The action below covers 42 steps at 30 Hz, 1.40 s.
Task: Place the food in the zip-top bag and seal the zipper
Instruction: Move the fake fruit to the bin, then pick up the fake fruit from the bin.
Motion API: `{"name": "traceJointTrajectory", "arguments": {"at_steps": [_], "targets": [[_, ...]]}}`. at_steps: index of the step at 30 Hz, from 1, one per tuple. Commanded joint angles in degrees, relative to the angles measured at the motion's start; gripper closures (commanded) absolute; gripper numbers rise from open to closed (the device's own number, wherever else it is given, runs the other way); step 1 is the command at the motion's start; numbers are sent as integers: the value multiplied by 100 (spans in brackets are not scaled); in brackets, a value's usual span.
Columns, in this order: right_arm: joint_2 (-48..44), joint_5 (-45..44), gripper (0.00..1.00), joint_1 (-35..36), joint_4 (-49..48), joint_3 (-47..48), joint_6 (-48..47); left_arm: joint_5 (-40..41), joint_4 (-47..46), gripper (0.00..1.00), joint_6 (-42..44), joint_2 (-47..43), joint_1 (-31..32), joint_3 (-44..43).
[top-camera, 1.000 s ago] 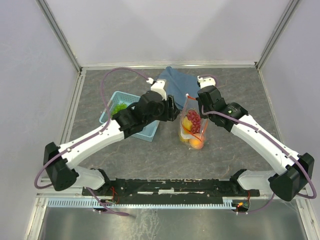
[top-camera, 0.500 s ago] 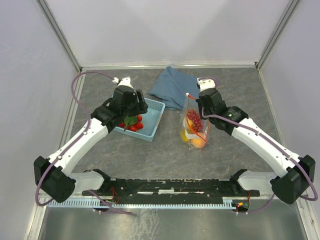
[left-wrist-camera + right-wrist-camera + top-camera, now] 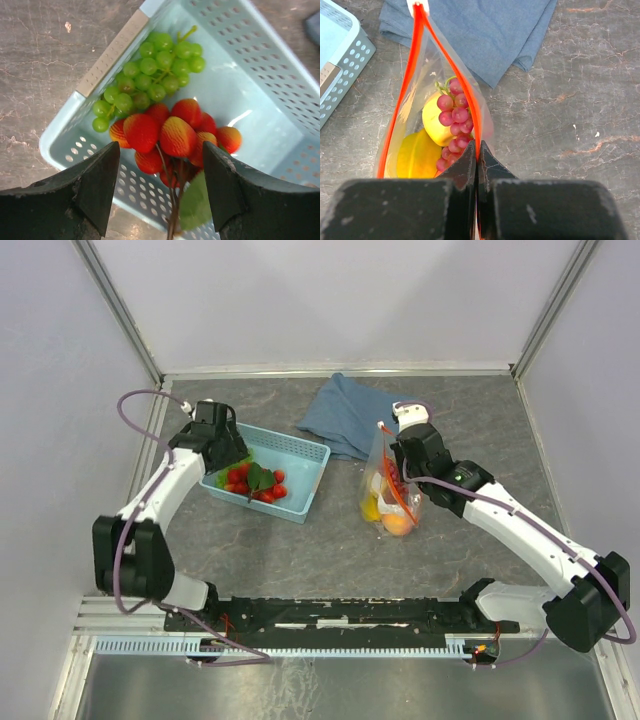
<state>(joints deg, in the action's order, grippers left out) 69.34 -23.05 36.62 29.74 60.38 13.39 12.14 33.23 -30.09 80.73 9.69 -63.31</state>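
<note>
The clear zip-top bag (image 3: 385,490) stands upright, its mouth open, and shows in the right wrist view (image 3: 420,135) too. Inside it lie dark red grapes (image 3: 454,120), a yellow banana (image 3: 431,120) and an orange-yellow peach (image 3: 417,157). My right gripper (image 3: 477,152) is shut on the red-orange zipper strip (image 3: 470,100) at the mouth's right edge. My left gripper (image 3: 160,165) is open and empty, hovering over the light blue basket (image 3: 260,80). The basket holds red strawberries (image 3: 170,135) with a green leaf (image 3: 195,205) and green grapes (image 3: 155,75).
A folded blue cloth (image 3: 345,412) lies behind the bag on the grey stone-patterned table (image 3: 300,540). The basket (image 3: 290,455) stands left of the bag. White walls and metal rails bound the table on three sides.
My left arm has swung left from beside the bag to over the basket's left part. The right gripper and bag have shifted only slightly.
</note>
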Motion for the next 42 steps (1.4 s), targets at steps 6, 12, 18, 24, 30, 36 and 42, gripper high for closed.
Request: {"name": "traceJointTrajectory", "arguments": {"at_steps": [6,12,18,24,30,36,42], "targets": [[-202,-37,98,-15,-428,-166,-95,-904,-98,29,432,1045,-231,-372],[-157,-50,98,-14,-476,-193,-99,-1595,-163,29,466,1124,-180,-331],[-101,-54,98,-9,-460,-167,-99,-1727,68,29,709,1169,-94,-587],[-147,-66,98,-11,-469,-192,-90,-478,728,27,1345,1362,-92,-1290],[-157,-7,98,-12,-494,-235,-65,-270,1223,26,2091,2056,-101,-1984],[-206,3,98,-15,-520,-279,-56,-409,1351,25,2396,2645,-162,-2290],[-206,19,98,-15,-543,-305,-47,-255,1353,25,2459,3113,-193,-2357]]}}
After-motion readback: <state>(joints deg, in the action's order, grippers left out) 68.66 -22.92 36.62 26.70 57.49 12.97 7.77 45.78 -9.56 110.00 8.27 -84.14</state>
